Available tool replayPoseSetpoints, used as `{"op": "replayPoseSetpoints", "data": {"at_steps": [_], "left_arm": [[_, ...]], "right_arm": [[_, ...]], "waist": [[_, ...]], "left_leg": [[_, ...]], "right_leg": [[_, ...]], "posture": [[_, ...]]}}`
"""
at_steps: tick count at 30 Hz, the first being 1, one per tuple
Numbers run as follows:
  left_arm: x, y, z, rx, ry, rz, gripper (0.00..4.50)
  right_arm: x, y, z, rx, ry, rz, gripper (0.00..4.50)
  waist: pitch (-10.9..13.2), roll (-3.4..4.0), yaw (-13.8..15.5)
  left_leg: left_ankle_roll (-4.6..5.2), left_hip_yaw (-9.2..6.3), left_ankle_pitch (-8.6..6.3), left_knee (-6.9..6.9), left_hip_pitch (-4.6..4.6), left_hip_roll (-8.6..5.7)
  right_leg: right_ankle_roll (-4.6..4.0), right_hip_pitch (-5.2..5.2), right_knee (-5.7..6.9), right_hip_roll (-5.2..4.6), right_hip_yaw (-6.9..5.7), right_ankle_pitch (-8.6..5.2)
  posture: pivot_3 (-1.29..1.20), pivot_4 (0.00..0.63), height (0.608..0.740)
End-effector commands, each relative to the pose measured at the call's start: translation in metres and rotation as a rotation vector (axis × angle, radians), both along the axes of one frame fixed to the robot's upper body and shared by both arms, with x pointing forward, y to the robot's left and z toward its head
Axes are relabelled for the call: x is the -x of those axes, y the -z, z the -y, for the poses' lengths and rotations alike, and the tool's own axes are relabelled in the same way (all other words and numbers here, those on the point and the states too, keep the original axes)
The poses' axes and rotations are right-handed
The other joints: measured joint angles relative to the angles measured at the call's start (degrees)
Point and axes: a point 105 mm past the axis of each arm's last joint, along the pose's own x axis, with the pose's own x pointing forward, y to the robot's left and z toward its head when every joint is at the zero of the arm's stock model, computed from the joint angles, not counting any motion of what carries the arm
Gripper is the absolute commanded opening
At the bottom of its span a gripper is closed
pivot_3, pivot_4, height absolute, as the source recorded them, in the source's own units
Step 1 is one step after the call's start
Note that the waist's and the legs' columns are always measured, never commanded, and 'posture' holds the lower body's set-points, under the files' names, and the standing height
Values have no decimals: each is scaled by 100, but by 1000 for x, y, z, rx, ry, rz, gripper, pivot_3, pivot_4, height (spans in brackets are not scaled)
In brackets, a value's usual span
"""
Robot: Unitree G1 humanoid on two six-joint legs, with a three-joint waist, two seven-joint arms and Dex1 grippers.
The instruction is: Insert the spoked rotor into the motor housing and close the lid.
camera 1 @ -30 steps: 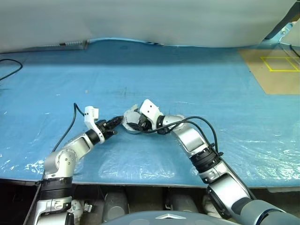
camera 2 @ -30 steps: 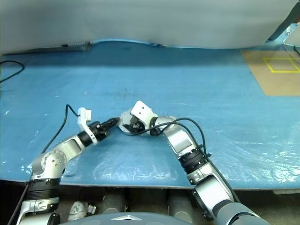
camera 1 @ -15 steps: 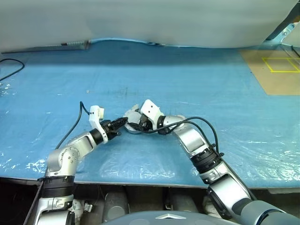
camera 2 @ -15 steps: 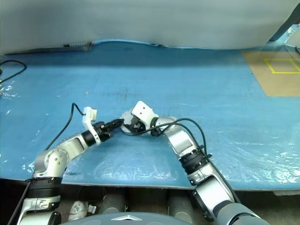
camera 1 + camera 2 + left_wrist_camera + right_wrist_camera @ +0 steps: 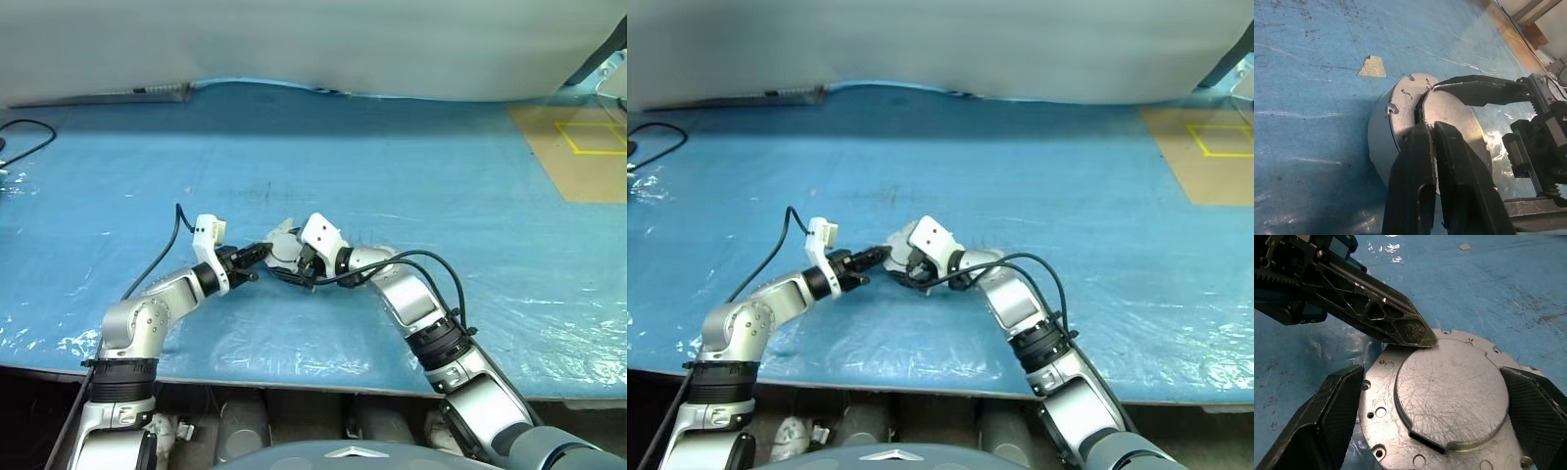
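The motor housing (image 5: 1378, 147), a short silver-grey cylinder, stands on the blue table between my two grippers. The lid (image 5: 1449, 382), a grey disc with small holes and a raised round plate, lies on top of it. My left gripper (image 5: 1432, 128) is shut, and its tips rest against the lid's rim. My right gripper (image 5: 1437, 382) is open, with one finger (image 5: 1332, 401) on each side of the housing and the lid between them. The spoked rotor is hidden.
A brown board with a yellow square (image 5: 578, 147) lies at the back right. A black cable (image 5: 24, 132) curls at the far left. A small tan scrap (image 5: 1372, 67) sits on the mat just beyond the housing. Wrinkled clear film covers the table's front edge.
The head view has shifted a little. The right gripper's fingers stand slightly wider around the housing. Both arms stay close to where they were.
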Motion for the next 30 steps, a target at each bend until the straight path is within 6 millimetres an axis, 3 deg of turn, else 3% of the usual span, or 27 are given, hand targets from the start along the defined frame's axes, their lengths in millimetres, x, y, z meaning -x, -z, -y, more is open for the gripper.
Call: {"op": "replayPoseSetpoints", "data": {"at_steps": [1, 13, 21, 25, 30], "left_arm": [[5, 9, 6, -29, 41, -40, 168], [5, 4, 13, -32, 100, -31, 168], [4, 2, 13, -41, 107, -27, 168], [3, 2, 12, -46, 110, -25, 168], [0, -2, 9, -35, 88, -2, 168]], "right_arm": [[6, 17, 13, 22, 35, -83, 4485], [14, -13, 43, -64, 65, -34, 4485], [14, -31, 71, -219, 136, -133, 4485], [16, -30, 77, -252, 146, -177, 4485], [18, -18, 70, -159, 120, -137, 4485]], "waist": [[0, 0, 29], [4, -5, 78], [11, -12, 74], [11, -12, 70], [11, -12, 69]], "left_leg": [[0, 0, 0, -3, -1, -1], [-2, -2, 1, -14, -8, 0], [-2, -6, 2, -10, -35, 0], [-2, -11, 3, -7, -51, 2], [-2, -12, 3, 0, -51, 2]], "right_leg": [[1, 0, -2, 0, 0, -1], [5, -4, -8, 2, -6, -4], [5, -25, -8, 3, -10, -3], [11, -38, -5, 7, -14, 2], [6, -37, -1, 7, -15, -1]], "posture": [[0, 150, 740], [0, 150, 740], [0, 150, 740], [0, 150, 740], [0, 150, 740]]}}
